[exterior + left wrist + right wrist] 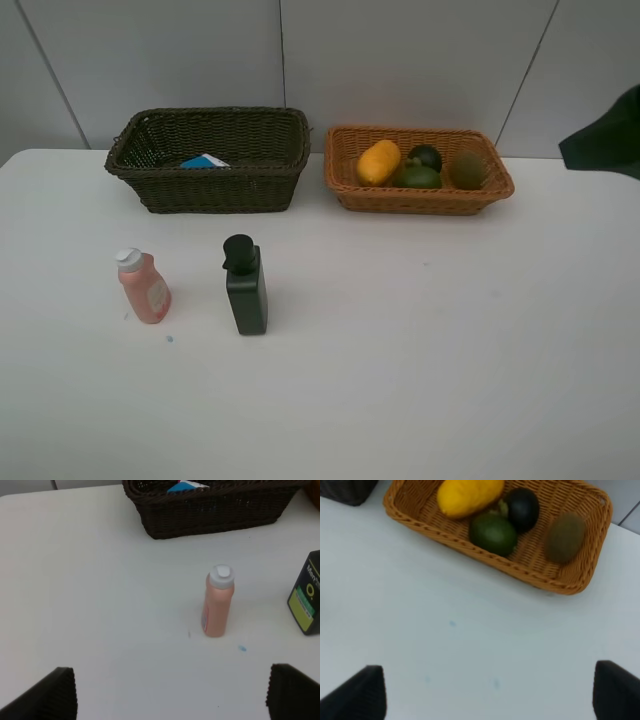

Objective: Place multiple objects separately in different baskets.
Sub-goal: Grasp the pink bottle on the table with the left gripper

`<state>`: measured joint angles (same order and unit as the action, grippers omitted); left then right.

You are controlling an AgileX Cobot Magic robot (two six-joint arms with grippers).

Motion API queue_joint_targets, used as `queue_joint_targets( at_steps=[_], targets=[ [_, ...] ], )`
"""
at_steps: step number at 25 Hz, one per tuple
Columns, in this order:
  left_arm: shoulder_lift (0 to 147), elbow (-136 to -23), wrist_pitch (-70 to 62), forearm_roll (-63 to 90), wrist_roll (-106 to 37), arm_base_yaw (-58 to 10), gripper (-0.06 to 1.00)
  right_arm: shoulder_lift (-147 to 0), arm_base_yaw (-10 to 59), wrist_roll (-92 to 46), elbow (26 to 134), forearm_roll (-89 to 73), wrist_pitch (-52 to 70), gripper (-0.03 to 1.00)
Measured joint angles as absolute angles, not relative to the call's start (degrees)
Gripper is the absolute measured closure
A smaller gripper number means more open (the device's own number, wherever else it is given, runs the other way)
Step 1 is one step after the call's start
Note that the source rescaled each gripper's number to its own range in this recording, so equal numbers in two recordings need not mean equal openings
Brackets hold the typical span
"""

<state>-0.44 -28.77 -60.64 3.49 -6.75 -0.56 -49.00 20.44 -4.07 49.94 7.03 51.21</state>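
A pink bottle (144, 287) with a white cap and a black pump bottle (245, 286) stand upright on the white table, in front of the dark basket (215, 190). The orange basket (420, 200) holds a mango (378, 162), a mangosteen (426, 156), a lime (420, 177) and a kiwi (468, 168). My left gripper (170, 694) is open above the table, short of the pink bottle (218, 602), with nothing between its fingers. My right gripper (487, 694) is open too, back from the orange basket (520, 570) and its mango (469, 495), lime (493, 533), mangosteen (521, 508) and kiwi (564, 536).
A blue-and-white item (204, 161) lies inside the dark basket. A dark part of the right arm (605, 140) shows at the right edge of the exterior view. A grey wall rises just behind both baskets. A small blue speck (242, 648) marks the table near the pink bottle.
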Motion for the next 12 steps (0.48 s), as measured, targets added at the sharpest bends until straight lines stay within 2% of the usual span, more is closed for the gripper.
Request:
queue_joint_targets(
  at_steps=[5,12],
  targets=[
    [-0.4,-28.8,-60.6,3.5,-6.8,-0.6,-0.05,-37.1,20.4,-9.1,44.2,2.1,57.0,-0.03],
    [-0.4,-28.8,-60.6,3.5,-6.8,-0.6,-0.05,-22.2,19.8,-6.3,34.1,0.0,58.9,-0.03]
  ],
)
